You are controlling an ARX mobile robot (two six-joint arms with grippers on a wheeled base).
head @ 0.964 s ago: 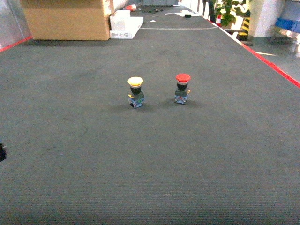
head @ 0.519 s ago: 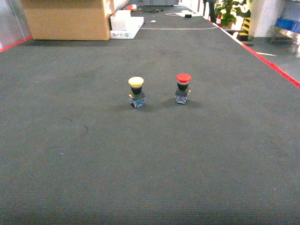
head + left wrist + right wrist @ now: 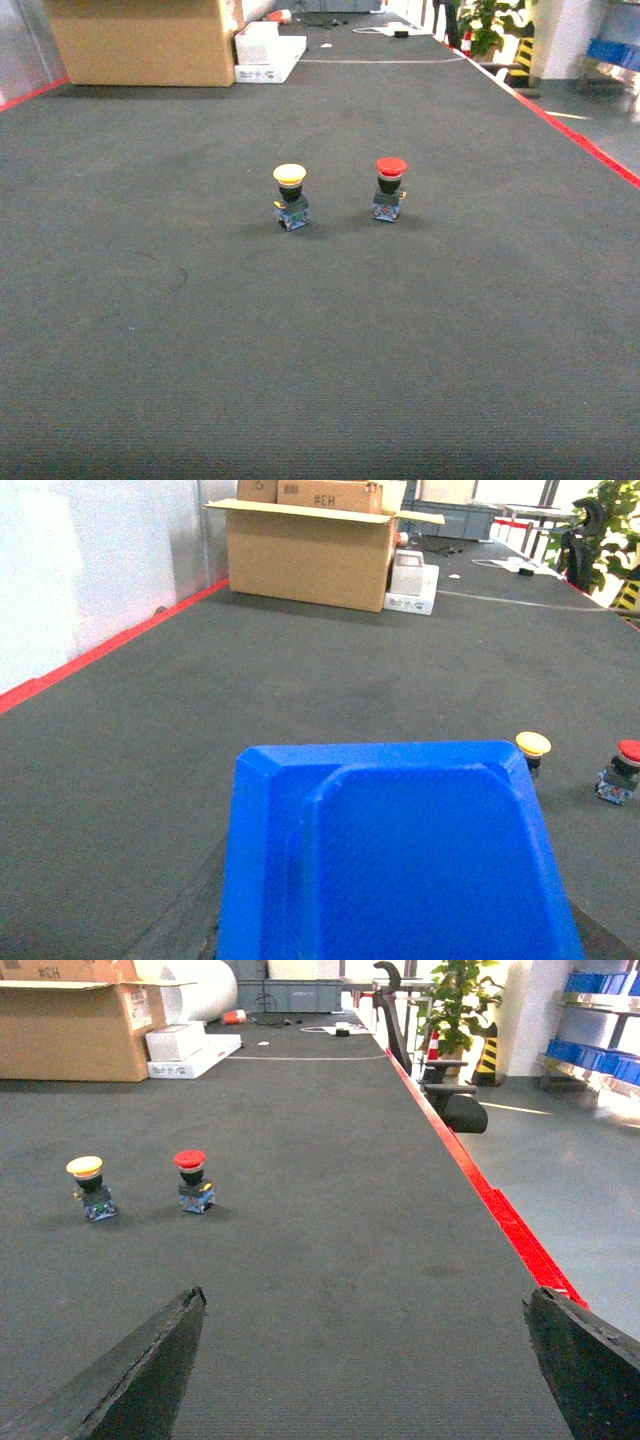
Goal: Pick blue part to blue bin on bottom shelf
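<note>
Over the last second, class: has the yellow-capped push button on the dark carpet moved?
No. The yellow-capped push button stands upright in the same spot, beside the red-capped push button, with the gap between them unchanged.

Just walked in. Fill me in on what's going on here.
The left gripper is holding up a blue part. The left wrist view is partly filled by it. Two push-button parts stand upright on the dark mat, apart from each other: a yellow-capped button and a red-capped button. The right gripper is open and empty, well short of them. A shelf is in view in the background.
</note>
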